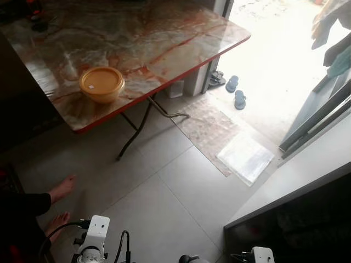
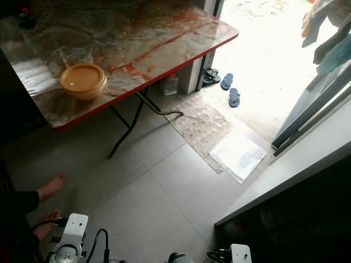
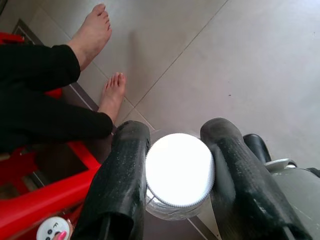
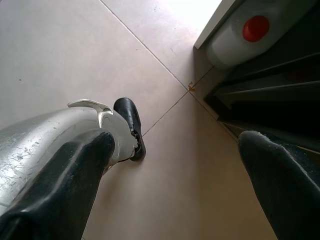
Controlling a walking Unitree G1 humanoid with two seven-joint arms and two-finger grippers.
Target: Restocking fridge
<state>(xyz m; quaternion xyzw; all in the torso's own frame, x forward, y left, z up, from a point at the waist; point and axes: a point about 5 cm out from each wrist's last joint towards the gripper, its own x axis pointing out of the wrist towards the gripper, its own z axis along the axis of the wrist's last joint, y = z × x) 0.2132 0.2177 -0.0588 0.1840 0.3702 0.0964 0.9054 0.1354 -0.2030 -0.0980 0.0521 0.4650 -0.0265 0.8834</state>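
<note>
The open fridge (image 1: 296, 219) stands on the robot's right, so the carried load sits on the far arm. On the bench (image 1: 137, 38) rests a yellow lidded bowl (image 1: 101, 84). Low by its side, the left hand (image 3: 175, 175) is clamped on a white-capped jar (image 3: 179, 170); the right hand (image 4: 175, 185) hangs spread wide, holding nothing, nearer the fridge.

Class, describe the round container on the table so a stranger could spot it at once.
Find the marble-patterned folding table with its red edge. Near the edge closest to the robot sits a round yellow tub with a matching lid, the one thing on that stretch of tabletop.
</note>
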